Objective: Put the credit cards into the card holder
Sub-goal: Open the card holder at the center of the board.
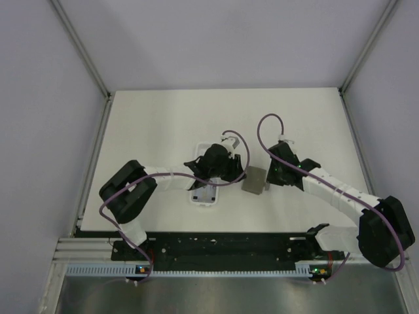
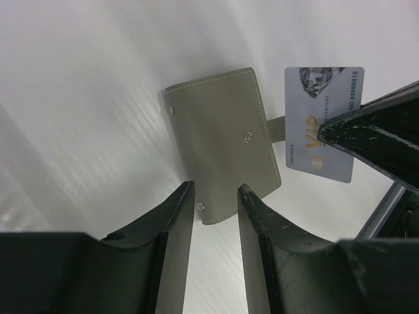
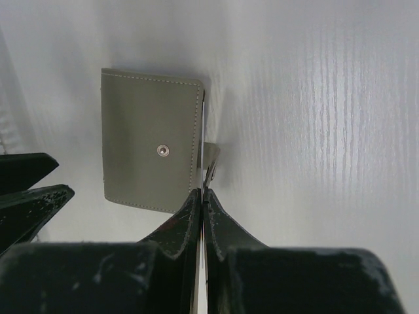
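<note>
Card holder (image 2: 222, 137) lies flat and closed on the table (image 1: 163, 124), mid-table btw the two grippers, just right of the white tray (image 1: 204, 203). Most of the tray is hidden under the left arm. Holder is near square. Its slightly longer side runs away from both wrist cams, a bit skewed. Snap stud (image 2: 248, 137) faces up, and the strap tab (image 2: 275, 123) sticks out sideways twd the right arm's side.

Right gripper (image 3: 203, 193): jaws pinched together on one credit card (image 2: 314, 111). Card stands on edge, not flat. Right wrist cam gets it only as a thin line along the holder's tab-side edge. Left wrist cam sees the printed face w/ gold "VIP". Card's long axis runs approx parallel to that holder edge, text running along it. Card overlaps the tab in the left view; we can't tell if they touch.

Left gripper (image 2: 216, 190): jaws apart, nothing btw them, tips over the holder's near edge. Contact w/ holder: can't tell.
</note>
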Controlling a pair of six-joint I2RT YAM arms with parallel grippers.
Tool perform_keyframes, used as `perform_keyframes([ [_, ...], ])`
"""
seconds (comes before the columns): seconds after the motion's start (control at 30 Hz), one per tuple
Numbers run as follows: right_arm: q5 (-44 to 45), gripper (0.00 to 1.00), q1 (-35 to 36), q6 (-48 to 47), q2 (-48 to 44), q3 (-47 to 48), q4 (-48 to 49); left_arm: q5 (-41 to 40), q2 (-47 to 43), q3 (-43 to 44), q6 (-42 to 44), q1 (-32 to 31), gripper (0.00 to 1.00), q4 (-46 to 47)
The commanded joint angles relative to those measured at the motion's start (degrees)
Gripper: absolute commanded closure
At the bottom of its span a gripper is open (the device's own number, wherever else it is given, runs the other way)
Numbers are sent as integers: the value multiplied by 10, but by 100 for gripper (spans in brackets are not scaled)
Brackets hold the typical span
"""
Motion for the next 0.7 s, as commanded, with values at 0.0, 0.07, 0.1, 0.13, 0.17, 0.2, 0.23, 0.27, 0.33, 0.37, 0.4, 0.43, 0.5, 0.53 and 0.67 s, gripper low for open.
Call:
perform_keyframes([
  [0.0, 3, 100, -11, -13, -17, -9, 0, 18, 27, 22, 5, 2, 62, 12],
  [0.07, 1, 100, -13, -17, -14, -9, 5, 12, 35, 20, 5, 2, 63, 12],
  [0.1, -1, 100, -14, -17, -12, -10, 7, 9, 37, 17, 3, 2, 64, 11],
  [0.13, -8, 100, -14, -22, -11, -11, 14, 2, 38, 15, 3, 2, 65, 12],
  [0.17, -14, 100, -15, -24, -9, -14, 21, -4, 37, 10, 2, 2, 66, 12],
  [0.2, -20, 100, -16, -25, -9, -16, 25, -10, 36, 5, 0, 2, 66, 13],
  [0.23, -24, 100, -17, -27, -7, -18, 31, -15, 36, 1, -1, 2, 66, 13],
  [0.27, -28, 100, -18, -26, -6, -20, 35, -20, 37, -2, -1, 2, 67, 13],
  [0.33, -34, 100, -18, -26, -5, -25, 43, -23, 42, -3, -2, 2, 67, 11],
  [0.37, -38, 100, -20, -26, -5, -27, 48, -21, 46, -2, -2, 2, 68, 10],
  [0.4, -43, 100, -20, -26, -3, -30, 53, -21, 50, -1, -2, 2, 68, 9],
  [0.43, -49, 100, -21, -27, -4, -33, 58, -18, 53, -1, -4, 2, 69, 8],
  [0.5, -52, 100, -21, -26, -4, -35, 63, -18, 58, -5, -8, 2, 70, 9],
  [0.53, -56, 100, -21, -28, -4, -37, 67, -19, 60, -8, -10, 2, 71, 13],
  [0.67, -64, 100, -21, -32, -6, -41, 77, -17, 68, -19, -16, 1, 71, 22],
])
